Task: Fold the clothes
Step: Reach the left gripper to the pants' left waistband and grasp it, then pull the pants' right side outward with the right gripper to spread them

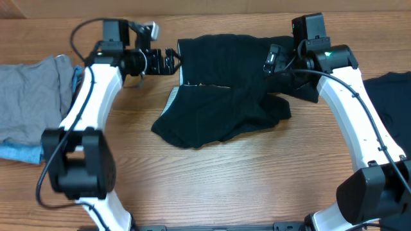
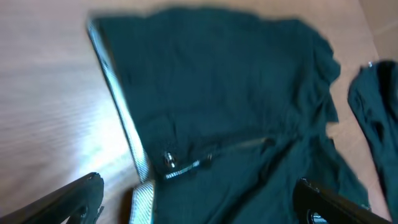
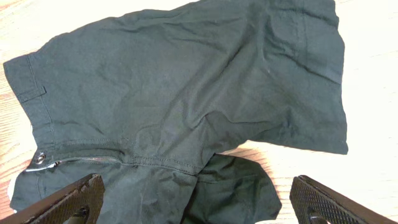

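Observation:
A black garment (image 1: 225, 96) lies crumpled in the middle of the table. It shows a zip, a button and a waistband with a pale inner lining, like shorts. My left gripper (image 1: 172, 61) is open at its far left corner. In the left wrist view the fingers (image 2: 199, 208) spread wide above the waistband and zip of the garment (image 2: 224, 93). My right gripper (image 1: 273, 61) is open above the garment's far right part. In the right wrist view the fingers (image 3: 199, 199) straddle the cloth (image 3: 186, 81) without holding it.
A second black garment (image 1: 392, 96) lies at the right edge; it also shows in the left wrist view (image 2: 379, 118). A grey garment (image 1: 29, 96) lies at the left edge on a light-blue one (image 1: 19, 153). Bare wooden table (image 1: 244, 179) runs along the front.

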Tool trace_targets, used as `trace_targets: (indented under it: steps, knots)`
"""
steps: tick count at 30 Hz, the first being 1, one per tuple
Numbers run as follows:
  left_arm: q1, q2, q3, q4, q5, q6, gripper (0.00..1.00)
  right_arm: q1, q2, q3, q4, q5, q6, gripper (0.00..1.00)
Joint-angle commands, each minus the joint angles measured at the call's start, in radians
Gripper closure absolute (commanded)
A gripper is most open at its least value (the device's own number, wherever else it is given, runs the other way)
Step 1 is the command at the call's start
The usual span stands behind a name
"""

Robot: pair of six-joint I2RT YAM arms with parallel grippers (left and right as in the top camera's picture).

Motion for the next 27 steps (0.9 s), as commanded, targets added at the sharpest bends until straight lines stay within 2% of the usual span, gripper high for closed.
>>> trace_targets:
  steps: [1, 4, 6, 14, 15, 17, 19, 21, 23, 24, 27]
  knots:
    - [-0.011, 0.079, 0.018, -0.053, 0.105, 0.155, 0.0, -0.002, -0.003, 0.004, 0.005, -0.005, 0.008, 0.0]
    - [-0.03, 0.111, 0.016, -0.146, -0.101, 0.293, 0.0, -0.002, -0.003, 0.004, 0.005, -0.005, 0.008, 0.0]
    - [-0.047, 0.127, 0.016, -0.17, -0.164, 0.348, 0.0, -0.002, -0.004, 0.004, 0.005, -0.005, 0.008, 0.0]
    - [-0.092, 0.226, 0.016, -0.155, -0.164, 0.385, 0.0, -0.002, -0.003, 0.004, 0.005, -0.005, 0.008, 0.0]
    - [-0.093, 0.233, 0.016, -0.154, -0.157, 0.384, 0.02, -0.002, -0.003, 0.004, 0.005, -0.005, 0.008, 0.0]
    - [-0.092, 0.235, 0.016, -0.154, -0.146, 0.378, 0.12, -0.002, -0.004, 0.004, 0.005, -0.005, 0.008, 0.0]
    - [-0.092, 0.234, 0.017, -0.146, -0.108, 0.377, 0.28, -0.002, -0.003, 0.004, 0.005, -0.005, 0.008, 0.0]
    - [-0.092, 0.234, 0.017, -0.129, -0.066, 0.377, 0.55, -0.002, -0.003, 0.004, 0.005, -0.005, 0.008, 0.0]
    - [-0.092, 0.234, 0.017, -0.122, -0.059, 0.377, 0.88, -0.002, -0.003, 0.004, 0.006, -0.005, 0.008, 0.0]
    - [-0.091, 0.234, 0.018, -0.122, -0.06, 0.377, 0.96, -0.002, -0.003, 0.004, 0.005, -0.005, 0.008, 0.0]
    - [-0.09, 0.234, 0.022, -0.122, -0.06, 0.377, 0.96, -0.002, -0.004, 0.004, 0.006, -0.005, 0.008, 0.0]
